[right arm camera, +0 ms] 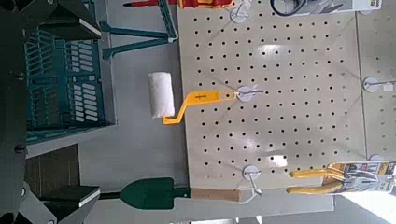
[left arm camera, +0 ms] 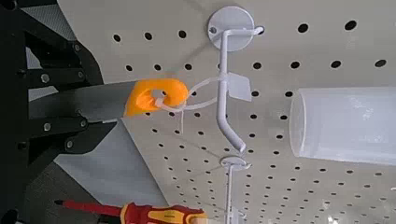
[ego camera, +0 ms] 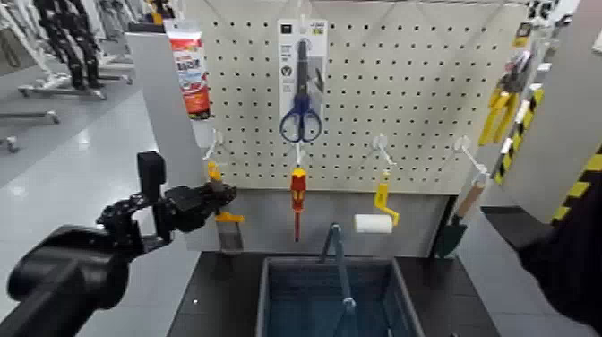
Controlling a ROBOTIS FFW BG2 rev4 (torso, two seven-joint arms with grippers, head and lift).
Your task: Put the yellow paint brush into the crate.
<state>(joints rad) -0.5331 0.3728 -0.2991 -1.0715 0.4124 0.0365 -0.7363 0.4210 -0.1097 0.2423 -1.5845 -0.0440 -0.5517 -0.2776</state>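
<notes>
Our left gripper (ego camera: 215, 193) pinching brush (ego camera: 227, 226) handle at pegboard (ego camera: 403, 99) hook (left arm camera: 227, 103); crate (ego camera: 269, 296) below. Right gripper state: open, empty.

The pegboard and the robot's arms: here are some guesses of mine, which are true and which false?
1. The brush hangs at the pegboard, with the left tool gripping its handle. True.
2. The brush already lies in the crate. False: it is still at the board, left of and above the crate.
3. The scissors hang above the screwdriver. True.
4. The roller hangs left of the brush. False: it hangs to the right, beyond the screwdriver.
5. The right tool holds the trowel. False: the trowel hangs on its hook, and the right tool is open and empty.
</notes>
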